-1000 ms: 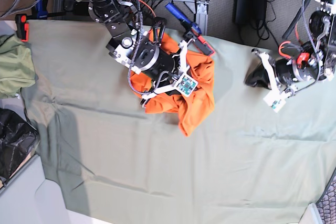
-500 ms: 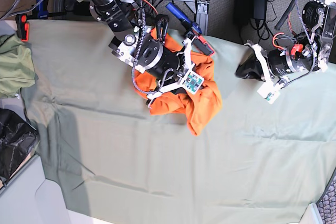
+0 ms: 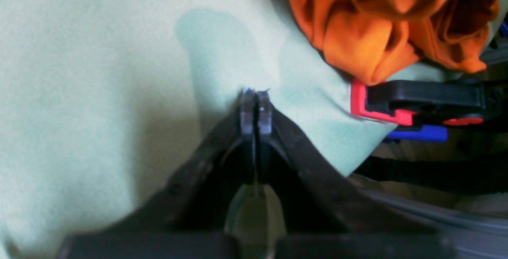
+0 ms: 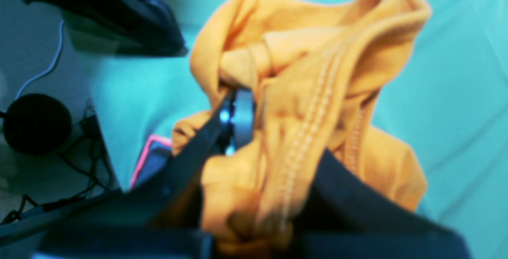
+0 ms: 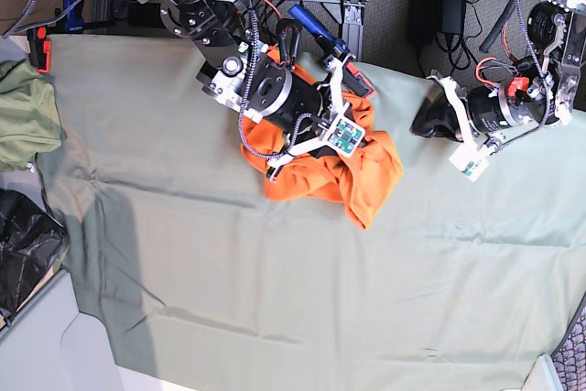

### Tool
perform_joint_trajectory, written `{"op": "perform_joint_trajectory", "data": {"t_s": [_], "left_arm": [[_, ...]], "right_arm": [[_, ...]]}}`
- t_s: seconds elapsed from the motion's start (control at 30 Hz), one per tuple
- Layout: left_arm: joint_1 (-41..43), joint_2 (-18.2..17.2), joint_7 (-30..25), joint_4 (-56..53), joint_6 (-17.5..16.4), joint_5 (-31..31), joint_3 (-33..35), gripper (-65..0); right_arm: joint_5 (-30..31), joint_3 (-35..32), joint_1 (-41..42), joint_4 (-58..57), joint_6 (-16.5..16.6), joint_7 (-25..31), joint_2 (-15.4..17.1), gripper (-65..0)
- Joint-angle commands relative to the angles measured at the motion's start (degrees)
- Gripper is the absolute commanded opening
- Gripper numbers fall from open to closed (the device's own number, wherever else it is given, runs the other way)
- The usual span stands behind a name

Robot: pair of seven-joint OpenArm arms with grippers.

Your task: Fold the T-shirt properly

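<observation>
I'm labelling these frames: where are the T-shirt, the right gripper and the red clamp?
T-shirt (image 5: 371, 185): base view, on the bunched lower right fabric.
right gripper (image 4: 238, 118): right wrist view, at the fingertips shut on the cloth.
red clamp (image 3: 359, 100): left wrist view, on its red tip.

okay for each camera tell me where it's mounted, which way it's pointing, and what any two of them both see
Base: overhead, facing down at the green cloth; both arms show.
Left wrist: behind the shut left gripper, facing the cloth's edge and a clamp.
Right wrist: behind the right gripper, shut on the T-shirt.
Shared: all three see the T-shirt.
</observation>
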Motion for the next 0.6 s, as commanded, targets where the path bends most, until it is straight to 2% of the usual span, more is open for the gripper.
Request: {"op": "perform_joint_trajectory", "data": {"t_s": [0.0, 0.13, 0.23, 0.27, 0.37, 0.57], "left_arm": [[-0.3, -0.5, -1.1, 1.0, -1.3, -0.8, -0.3, -65.0], [-0.3, -0.5, -1.1, 1.0, -1.3, -0.9, -0.3, -65.0], [-0.3, -0.5, -1.0, 1.0, -1.3, -1.8, -0.3, -65.0], [-0.3, -0.5, -1.0, 1.0, -1.3, -2.0, -0.3, -65.0], [-0.3, -0.5, -1.0, 1.0, -1.3, -2.0, -0.3, -65.0], [-0.3, -0.5, -1.0, 1.0, -1.3, -2.0, -0.3, -65.0]], "right_arm": [[0.7, 0.3, 0.8, 1.1, 6.0, 1.7, -0.1, -64.4], [0.6, 0.3, 0.8, 1.1, 6.0, 1.7, -0.1, -62.2], [0.6, 0.3, 0.8, 1.1, 6.0, 1.7, -0.1, -50.5], [0.7, 0.3, 0.8, 1.1, 6.0, 1.7, -0.1, -49.7], [0.7, 0.3, 0.8, 1.1, 6.0, 1.7, -0.1, -50.8], [0.7, 0.3, 0.8, 1.1, 6.0, 1.7, -0.1, -63.4]]}}
